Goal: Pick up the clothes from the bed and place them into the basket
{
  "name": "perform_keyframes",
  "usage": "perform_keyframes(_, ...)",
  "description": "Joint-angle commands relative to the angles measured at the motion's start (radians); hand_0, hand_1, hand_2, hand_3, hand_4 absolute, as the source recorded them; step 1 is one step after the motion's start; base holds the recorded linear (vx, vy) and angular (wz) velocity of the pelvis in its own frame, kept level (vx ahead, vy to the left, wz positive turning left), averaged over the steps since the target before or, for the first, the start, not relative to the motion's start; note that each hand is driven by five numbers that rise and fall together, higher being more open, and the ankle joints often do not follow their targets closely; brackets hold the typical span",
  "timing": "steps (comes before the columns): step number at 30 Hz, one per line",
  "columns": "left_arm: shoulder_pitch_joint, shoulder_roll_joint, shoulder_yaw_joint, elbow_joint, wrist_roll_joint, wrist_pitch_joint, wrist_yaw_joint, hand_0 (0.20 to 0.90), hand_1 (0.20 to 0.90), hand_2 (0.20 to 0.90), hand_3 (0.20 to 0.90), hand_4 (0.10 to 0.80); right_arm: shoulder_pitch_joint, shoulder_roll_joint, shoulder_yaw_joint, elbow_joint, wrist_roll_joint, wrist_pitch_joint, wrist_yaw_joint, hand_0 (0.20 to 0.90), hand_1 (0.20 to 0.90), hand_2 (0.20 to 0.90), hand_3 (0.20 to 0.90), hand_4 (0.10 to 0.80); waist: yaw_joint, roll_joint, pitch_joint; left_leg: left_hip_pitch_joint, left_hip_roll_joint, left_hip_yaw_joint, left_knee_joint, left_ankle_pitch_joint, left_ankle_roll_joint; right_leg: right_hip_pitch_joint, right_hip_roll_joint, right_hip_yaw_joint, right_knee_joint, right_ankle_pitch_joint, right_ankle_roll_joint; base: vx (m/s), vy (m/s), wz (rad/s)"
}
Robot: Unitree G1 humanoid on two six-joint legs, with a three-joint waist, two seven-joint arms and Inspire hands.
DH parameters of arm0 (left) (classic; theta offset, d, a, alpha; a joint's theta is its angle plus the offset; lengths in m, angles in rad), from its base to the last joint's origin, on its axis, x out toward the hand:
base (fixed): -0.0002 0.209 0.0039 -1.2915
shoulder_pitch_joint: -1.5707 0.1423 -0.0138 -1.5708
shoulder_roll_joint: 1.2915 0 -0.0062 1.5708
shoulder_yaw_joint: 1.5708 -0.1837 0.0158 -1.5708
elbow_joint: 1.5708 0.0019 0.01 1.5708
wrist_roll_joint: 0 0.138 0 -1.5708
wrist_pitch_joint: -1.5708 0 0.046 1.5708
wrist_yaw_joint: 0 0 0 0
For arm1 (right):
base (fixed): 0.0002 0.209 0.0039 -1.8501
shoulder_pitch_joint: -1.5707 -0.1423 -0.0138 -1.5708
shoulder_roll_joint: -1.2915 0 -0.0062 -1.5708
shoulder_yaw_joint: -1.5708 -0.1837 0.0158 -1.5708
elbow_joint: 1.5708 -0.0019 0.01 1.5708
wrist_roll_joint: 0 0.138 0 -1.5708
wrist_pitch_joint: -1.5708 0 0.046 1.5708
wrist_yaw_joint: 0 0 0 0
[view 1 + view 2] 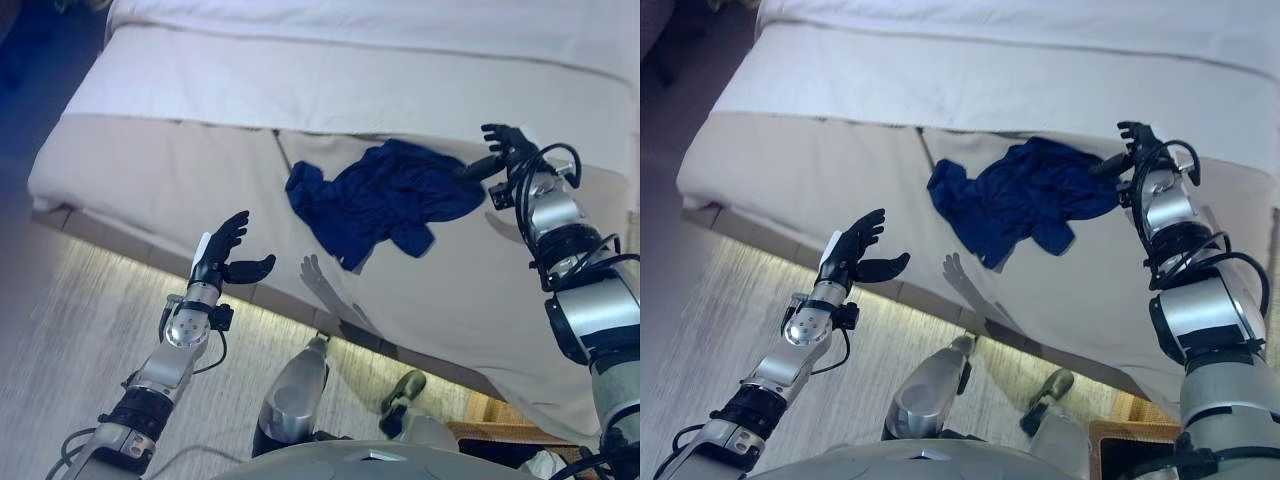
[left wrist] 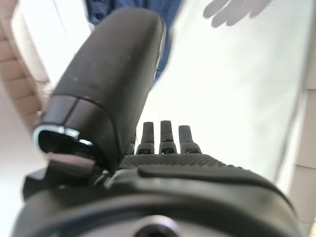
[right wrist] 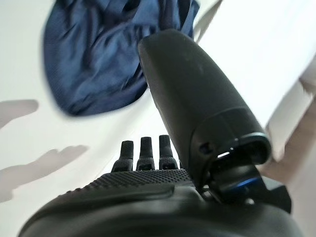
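Left eye view shows the reaching step: the blue clothes (image 1: 385,200) lie crumpled on the bed (image 1: 180,170), not yet grasped, with the right hand (image 1: 503,150) spread at their right edge and the left hand (image 1: 228,252) spread too, well apart near the bed's front edge. Right wrist view shows straight fingers (image 3: 143,150) and the cloth just beyond them, so I judge the next move is to lower and close on it; the basket (image 1: 1130,445) shows only partly at the lower right of the left eye view.

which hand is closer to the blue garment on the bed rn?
Right. The right hand hovers open at the blue garment's edge, thumb toward it. The left hand is open too, well short of it over the bed's near edge.
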Motion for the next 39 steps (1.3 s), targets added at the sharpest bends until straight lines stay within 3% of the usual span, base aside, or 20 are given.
perform_keyframes(1, -0.045, 0.046, -0.01, -0.127, -0.03, -0.105, 0.052, 0.9, 0.9, 0.9, 0.9, 0.8, -0.145, 0.007, 0.087, -0.061, -0.044, -0.018, -0.025, 0.9, 0.9, 0.9, 0.9, 0.8, 0.032, -0.024, 0.017, -0.074, -0.046, 0.089, 0.21, -0.197, 0.052, -0.079, -0.028, 0.038, 0.192, -0.079, -0.066, 0.09, 0.117, 0.41)
perform_keyframes(8, -0.049, 0.048, -0.037, -0.211, -0.038, -0.107, 0.076, 0.9, 0.9, 0.9, 0.9, 0.8, -0.203, 0.042, 0.108, -0.003, -0.065, 0.008, -0.028, 0.9, 0.9, 0.9, 0.9, 0.8, 0.065, 0.013, 0.083, -0.192, -0.081, 0.105, 0.296, -0.214, 0.091, -0.207, -0.089, 0.031, 0.345, -0.111, -0.061, 0.06, 0.071, 0.21)
perform_keyframes(13, -0.025, 0.055, -0.026, -0.279, -0.043, -0.118, 0.105, 0.9, 0.9, 0.9, 0.9, 0.8, -0.2, 0.054, 0.118, 0.022, -0.058, 0.032, -0.016, 0.9, 0.9, 0.9, 0.9, 0.8, 0.078, 0.023, 0.083, -0.336, -0.098, 0.137, 0.468, -0.295, 0.119, -0.347, -0.119, 0.036, 0.528, -0.174, -0.084, -0.003, 0.018, 0.17)
perform_keyframes(18, -0.014, 0.042, -0.047, -0.291, -0.035, -0.125, 0.147, 0.9, 0.9, 0.9, 0.9, 0.8, -0.169, 0.072, 0.135, 0.072, -0.094, 0.083, 0.066, 0.9, 0.9, 0.9, 0.9, 0.8, 0.074, 0.041, 0.083, -0.438, -0.107, 0.143, 0.604, -0.353, 0.138, -0.453, -0.125, 0.071, 0.655, -0.22, -0.1, -0.002, -0.002, -0.01)
perform_keyframes(24, -0.016, 0.038, -0.068, -0.294, -0.022, -0.146, 0.161, 0.9, 0.9, 0.9, 0.9, 0.8, -0.172, 0.081, 0.179, 0.189, -0.169, 0.114, 0.164, 0.9, 0.9, 0.9, 0.9, 0.8, 0.082, 0.057, 0.083, -0.46, -0.11, 0.134, 0.62, -0.356, 0.138, -0.472, -0.118, 0.079, 0.661, -0.226, -0.099, -0.067, -0.032, -0.02)
perform_keyframes(25, -0.023, 0.036, -0.071, -0.29, -0.023, -0.153, 0.162, 0.9, 0.9, 0.9, 0.9, 0.8, -0.181, 0.081, 0.189, 0.211, -0.167, 0.11, 0.166, 0.573, 0.573, 0.573, 0.518, 0.418, 0.081, 0.062, 0.083, -0.452, -0.109, 0.133, 0.61, -0.355, 0.142, -0.474, -0.116, 0.083, 0.659, -0.226, -0.099, -0.104, -0.027, 0.0)
perform_keyframes(27, -0.025, 0.035, -0.072, -0.289, -0.02, -0.155, 0.162, 0.9, 0.9, 0.9, 0.9, 0.8, -0.184, 0.079, 0.19, 0.216, -0.169, 0.108, 0.162, 0.429, 0.429, 0.429, 0.351, 0.251, 0.081, 0.064, 0.083, -0.451, -0.11, 0.132, 0.611, -0.355, 0.139, -0.472, -0.115, 0.083, 0.657, -0.224, -0.098, -0.064, -0.007, -0.01)
perform_keyframes(28, -0.03, 0.034, -0.074, -0.29, -0.015, -0.157, 0.163, 0.9, 0.9, 0.9, 0.9, 0.8, -0.19, 0.078, 0.189, 0.223, -0.172, 0.106, 0.152, 0.3, 0.3, 0.3, 0.2, 0.1, 0.079, 0.064, 0.083, -0.442, -0.11, 0.132, 0.606, -0.354, 0.139, -0.466, -0.114, 0.083, 0.653, -0.223, -0.098, -0.091, -0.004, -0.02)
perform_keyframes(34, -0.036, 0.038, -0.072, -0.308, -0.009, -0.149, 0.173, 0.9, 0.9, 0.9, 0.9, 0.8, -0.212, 0.057, 0.183, 0.22, -0.197, 0.086, 0.091, 0.3, 0.3, 0.3, 0.2, 0.1, 0.065, 0.054, 0.083, -0.355, -0.102, 0.136, 0.548, -0.342, 0.131, -0.39, -0.102, 0.084, 0.592, -0.199, -0.089, -0.074, -0.017, -0.03)
perform_keyframes(39, -0.056, 0.04, -0.07, -0.285, -0.006, -0.133, 0.172, 0.9, 0.9, 0.9, 0.9, 0.8, -0.204, 0.051, 0.168, 0.194, -0.172, 0.064, 0.059, 0.3, 0.3, 0.3, 0.2, 0.1, 0.036, 0.029, 0.083, -0.231, -0.075, 0.138, 0.456, -0.321, 0.122, -0.287, -0.089, 0.093, 0.5, -0.164, -0.076, -0.025, -0.007, -0.1)
